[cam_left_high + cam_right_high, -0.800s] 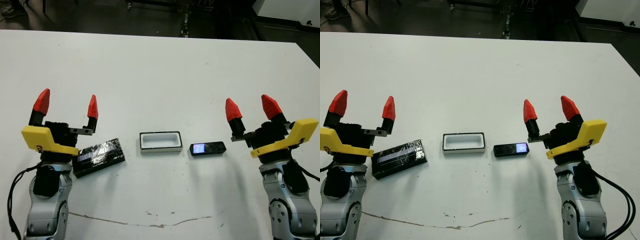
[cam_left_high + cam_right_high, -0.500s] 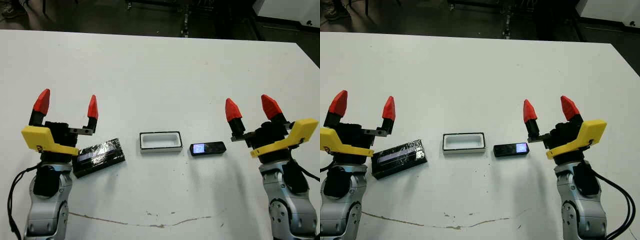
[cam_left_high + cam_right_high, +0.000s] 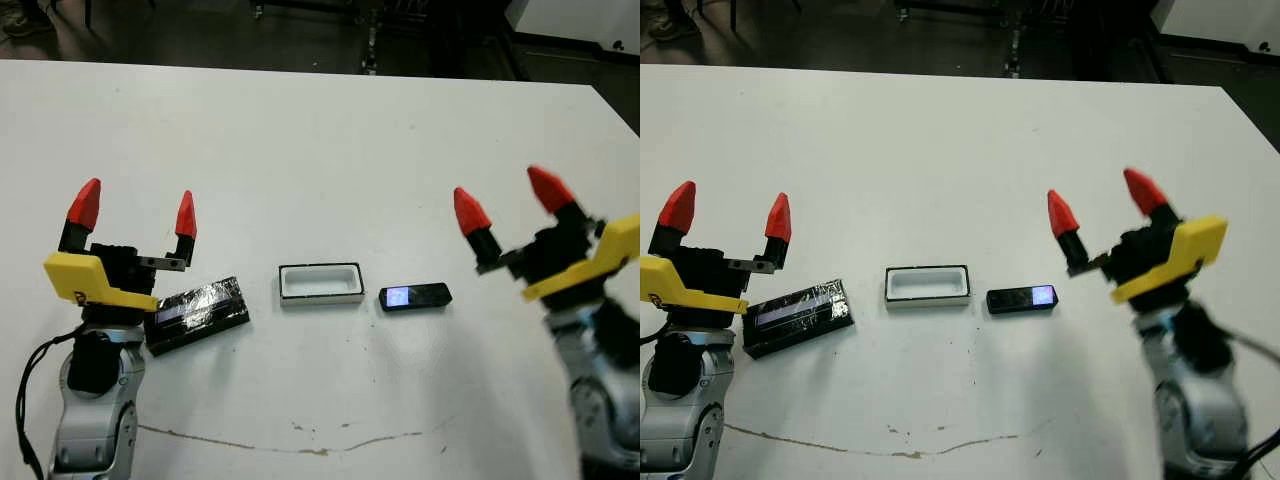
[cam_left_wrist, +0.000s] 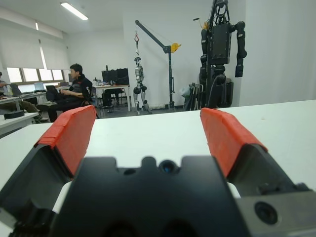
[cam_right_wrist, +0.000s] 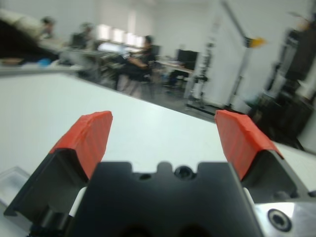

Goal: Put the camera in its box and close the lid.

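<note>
- Right gripper [image 3: 508,206] is up off the table, its two red-tipped fingers spread wide with nothing between them.
- Left gripper [image 3: 133,210] is likewise raised, fingers parted and empty, pointing away from the robot's body.
- Just inward of the right gripper, toward the middle of the table [image 3: 320,130], lies the camera [image 3: 415,296]; it rests flat, lit bluish screen at the end nearer the box, clear of the fingers.
- Further inward from the right gripper, the box [image 3: 320,283] sits open side up, white lining showing, just beside the camera's screen end without touching it.
- Box and camera lie in a row between the two grippers, the box roughly midway.
- Close beside the left gripper, on its inner side, the lid [image 3: 196,315] lies flat and slightly skewed, one end reaching under the gripper's yellow and black body.
- Left wrist view shows a person [image 4: 75,90] seated at a desk well beyond the table, and a humanoid robot [image 4: 220,44] hanging on a stand.
- Right wrist view shows seated people beyond the table's far edge.
</note>
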{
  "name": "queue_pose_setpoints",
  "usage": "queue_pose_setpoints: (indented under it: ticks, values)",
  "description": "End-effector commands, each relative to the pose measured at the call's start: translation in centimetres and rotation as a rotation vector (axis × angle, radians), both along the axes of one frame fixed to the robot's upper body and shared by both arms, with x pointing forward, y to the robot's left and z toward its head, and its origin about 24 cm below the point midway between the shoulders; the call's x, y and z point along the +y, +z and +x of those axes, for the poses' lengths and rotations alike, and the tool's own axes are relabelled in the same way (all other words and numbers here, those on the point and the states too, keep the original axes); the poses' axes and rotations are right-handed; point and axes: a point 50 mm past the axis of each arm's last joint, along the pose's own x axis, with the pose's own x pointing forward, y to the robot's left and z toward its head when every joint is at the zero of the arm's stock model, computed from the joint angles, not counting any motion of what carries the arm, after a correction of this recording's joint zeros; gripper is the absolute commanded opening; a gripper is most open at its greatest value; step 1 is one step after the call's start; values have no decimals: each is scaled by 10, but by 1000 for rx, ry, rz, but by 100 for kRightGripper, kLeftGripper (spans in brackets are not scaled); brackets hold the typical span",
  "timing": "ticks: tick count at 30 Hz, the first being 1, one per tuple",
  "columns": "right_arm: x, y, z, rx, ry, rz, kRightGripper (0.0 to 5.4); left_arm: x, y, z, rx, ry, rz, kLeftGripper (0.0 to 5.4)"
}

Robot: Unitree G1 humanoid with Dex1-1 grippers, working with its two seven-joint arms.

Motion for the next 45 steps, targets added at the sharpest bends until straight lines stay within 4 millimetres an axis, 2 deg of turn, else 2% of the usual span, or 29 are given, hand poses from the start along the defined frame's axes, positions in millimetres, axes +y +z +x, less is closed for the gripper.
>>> queue_pose_setpoints:
  ticks: [1,6,11,15,18,25,30,35,45]
  values:
    - [-7,25,13,-8,83,-164,540,-1,-2,-1,16,9,3,539]
    - [-2,50,29,9,220,-358,540,0,-3,0,13,6,7,539]
    - [10,56,39,65,363,-497,540,-1,-1,0,12,5,9,539]
    - [21,51,43,72,461,-603,540,-1,-1,0,11,7,5,539]
    - [28,48,43,168,516,-654,540,-1,-1,0,14,5,3,539]
    - [37,37,46,278,643,-699,540,-1,-1,-1,19,15,10,539]
    - [38,25,52,420,728,-712,540,-1,-2,-1,18,19,6,539]
    - [32,12,53,562,740,-677,540,0,-3,-2,18,30,14,539]
    - [25,-8,56,628,730,-682,540,0,-3,-1,9,20,7,539]
